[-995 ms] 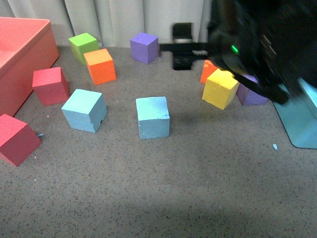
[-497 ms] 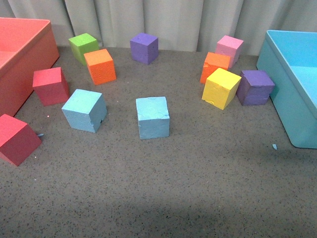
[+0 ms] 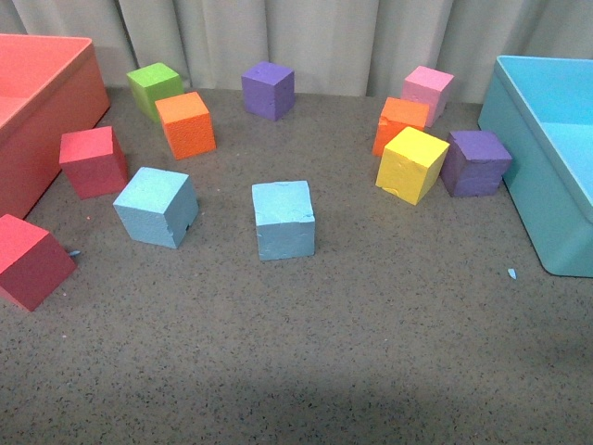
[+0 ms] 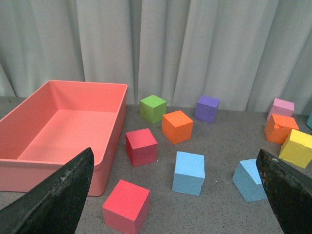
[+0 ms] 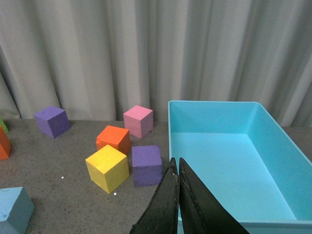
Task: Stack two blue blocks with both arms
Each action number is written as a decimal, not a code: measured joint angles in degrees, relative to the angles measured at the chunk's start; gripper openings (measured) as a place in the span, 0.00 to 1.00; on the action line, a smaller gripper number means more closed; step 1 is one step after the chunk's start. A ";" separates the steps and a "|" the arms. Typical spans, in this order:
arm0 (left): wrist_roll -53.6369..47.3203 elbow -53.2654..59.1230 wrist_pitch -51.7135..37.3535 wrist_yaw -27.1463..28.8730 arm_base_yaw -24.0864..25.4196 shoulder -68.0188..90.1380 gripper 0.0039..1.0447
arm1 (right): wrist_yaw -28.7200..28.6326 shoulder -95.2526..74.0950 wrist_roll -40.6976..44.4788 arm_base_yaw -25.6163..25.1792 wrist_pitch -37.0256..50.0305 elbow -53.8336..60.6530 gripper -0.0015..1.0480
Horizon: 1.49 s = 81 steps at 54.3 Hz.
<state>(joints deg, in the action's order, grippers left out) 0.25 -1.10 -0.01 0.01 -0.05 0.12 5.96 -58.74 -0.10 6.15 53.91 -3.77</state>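
Near the middle of the table [image 3: 371,352], we saw two light blue foam cubes standing apart, each flat on the grey surface and neither on top of the other. The first blue block [image 3: 283,219] sat at the centre. The second blue block [image 3: 156,207] sat toward the left edge, near a red cube [image 3: 93,160].

Along the left edge stood a coral bin [image 3: 56,111], and along the right edge a light-blue bin [image 3: 556,185]. Toward the far right corner, a yellow cube [image 3: 410,164], a purple cube [image 3: 474,163], an orange cube [image 3: 400,120] and a pink cube [image 3: 428,90] were grouped close together, well apart from both blue blocks.

In the left wrist view, the left tool [image 4: 174,149] was spread wide, its dark fingers [image 4: 53,195] at either side of the picture with nothing held between them. Both blue blocks lay on the table beyond it.

In the right wrist view, the right tool [image 5: 174,163] had its fingers pressed together on nothing. It showed in front of the light-blue bin's near corner, with the first blue block at the picture's edge.
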 joint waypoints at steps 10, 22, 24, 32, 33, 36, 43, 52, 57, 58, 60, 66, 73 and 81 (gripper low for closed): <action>0.02 0.00 0.00 0.00 0.00 0.00 0.94 | -5.55 9.88 0.00 -4.85 -7.69 2.12 0.01; 0.02 0.00 0.00 0.00 0.00 0.00 0.94 | -5.81 20.04 -0.02 -6.01 -16.44 3.28 0.01; 0.02 0.00 0.00 0.00 0.00 0.00 0.94 | -5.81 21.59 -0.02 -6.01 -17.70 3.39 0.01; 0.02 0.00 0.00 0.02 0.00 0.00 0.94 | -5.86 27.56 -0.02 -6.03 -23.21 3.61 0.01; 0.02 0.00 0.00 0.02 0.00 0.00 0.94 | -5.86 28.24 -0.02 -6.03 -23.87 3.61 0.01; 0.02 0.00 0.00 0.02 0.00 0.00 0.94 | -5.86 29.97 -0.02 -6.03 -25.46 3.61 0.01; 0.02 0.00 0.00 0.00 0.00 0.00 0.94 | -5.86 33.81 -0.02 -6.03 -29.07 3.61 0.01; 0.02 0.00 0.00 0.02 0.00 0.00 0.94 | -5.86 38.62 -0.02 -6.03 -33.70 3.63 0.01; 0.02 0.00 0.00 0.00 0.00 0.00 0.94 | -5.86 40.72 -0.02 -6.03 -35.74 3.63 0.01; 0.02 0.00 0.00 0.00 0.00 0.00 0.94 | -5.86 41.16 -0.02 -6.03 -36.15 3.63 0.01; 0.02 0.00 0.00 0.02 0.00 0.00 0.94 | -5.86 41.79 -0.02 -6.03 -36.79 3.63 0.01; 0.02 0.00 0.00 0.00 0.00 0.00 0.94 | -5.86 43.78 -0.02 -6.03 -38.73 3.63 0.01; 0.02 0.00 0.00 0.02 0.00 0.00 0.94 | -5.86 45.94 -0.02 -6.03 -40.92 3.61 0.01; 0.02 0.00 0.00 0.00 0.00 0.00 0.94 | -5.86 47.80 -0.02 -6.03 -42.73 3.63 0.01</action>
<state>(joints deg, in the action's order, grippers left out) 0.27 -1.10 -0.01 0.01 -0.05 0.12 0.10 -10.94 -0.12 0.12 11.18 -0.14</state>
